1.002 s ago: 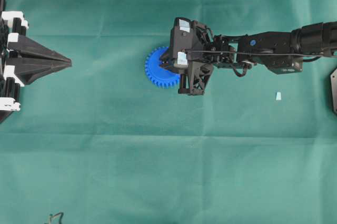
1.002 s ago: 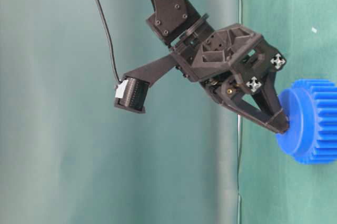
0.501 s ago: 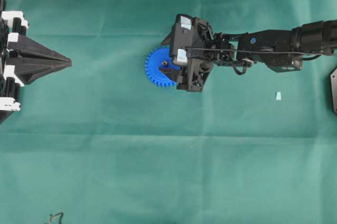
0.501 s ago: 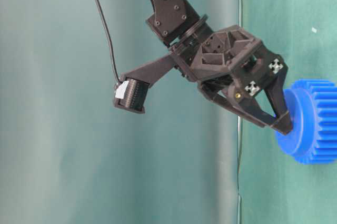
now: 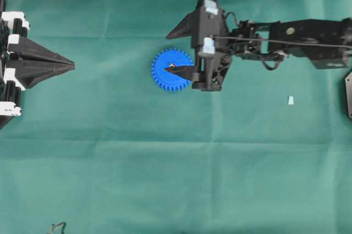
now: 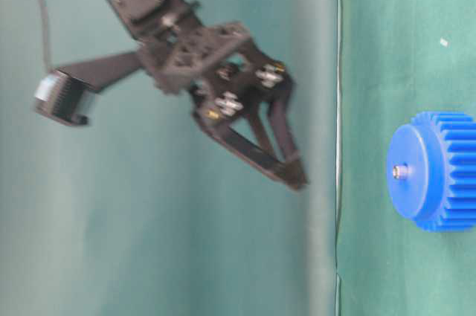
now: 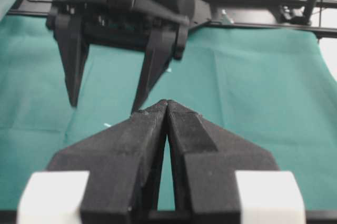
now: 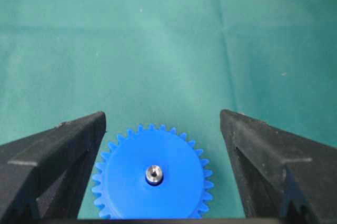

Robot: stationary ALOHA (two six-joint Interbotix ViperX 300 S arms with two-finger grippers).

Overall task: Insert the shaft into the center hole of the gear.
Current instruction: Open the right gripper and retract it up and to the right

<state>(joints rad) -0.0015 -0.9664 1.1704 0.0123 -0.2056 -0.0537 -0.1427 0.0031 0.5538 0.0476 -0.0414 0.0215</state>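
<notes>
The blue gear lies flat on the green cloth. The silvery shaft stands in its center hole, with only its top end showing above the hub. My right gripper is open and hangs above the gear, well clear of it in the table-level view. In the right wrist view its fingers stand apart on either side of the gear with nothing between them. My left gripper rests at the far left, shut and empty.
A small pale chip lies on the cloth right of the gear, under the right arm. A dark plate edge shows at the right border. The green cloth covers the whole table.
The right gripper opened, let go of the shaft now left in the gear's hub, and rose up and back to the right. The left arm has not moved.
</notes>
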